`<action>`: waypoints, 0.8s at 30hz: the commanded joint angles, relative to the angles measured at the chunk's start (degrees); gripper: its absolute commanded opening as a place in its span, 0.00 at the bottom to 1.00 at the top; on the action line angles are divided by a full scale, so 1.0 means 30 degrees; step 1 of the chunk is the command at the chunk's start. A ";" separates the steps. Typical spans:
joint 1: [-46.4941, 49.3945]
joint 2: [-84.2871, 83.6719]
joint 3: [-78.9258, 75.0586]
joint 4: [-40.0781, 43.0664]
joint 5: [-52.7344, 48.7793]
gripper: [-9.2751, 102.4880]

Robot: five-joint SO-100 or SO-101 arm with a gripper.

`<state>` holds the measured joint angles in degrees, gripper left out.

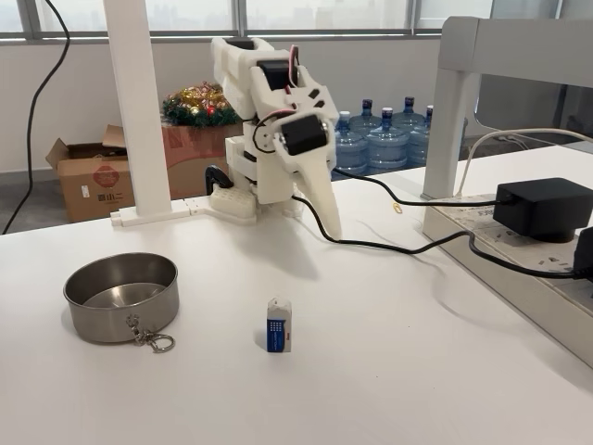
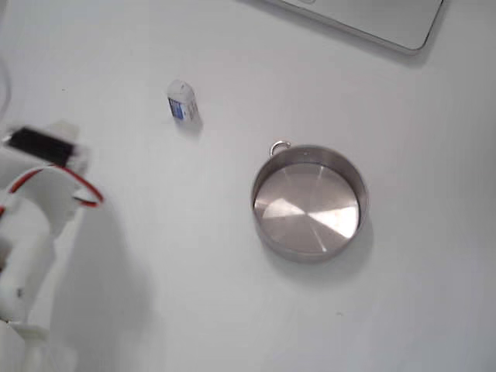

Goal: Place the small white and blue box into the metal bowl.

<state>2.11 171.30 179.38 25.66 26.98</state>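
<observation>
The small white and blue box (image 1: 279, 325) stands upright on the white table near the front middle, and from above the box (image 2: 182, 102) shows at the upper left. The metal bowl (image 1: 120, 297) sits empty at the left, its clasp and ring hanging on the near rim; in the top-down fixed view the bowl (image 2: 308, 201) lies right of centre. My gripper (image 1: 328, 225) hangs from the folded white arm at the back of the table, pointing down, its fingers together with nothing held. It is well behind the box and apart from it. The arm (image 2: 39, 209) fills the left edge.
A black cable (image 1: 398, 246) runs across the table behind the box to a black adapter (image 1: 542, 206) on a power strip at the right. A white post (image 1: 139, 111) stands at the back left. A grey laptop corner (image 2: 372, 19) lies at the top edge.
</observation>
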 commanded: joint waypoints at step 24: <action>0.3750 -0.7793 0.1611 -0.9404 1.8340 0.03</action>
<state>13.10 149.15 181.32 -1.14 81.39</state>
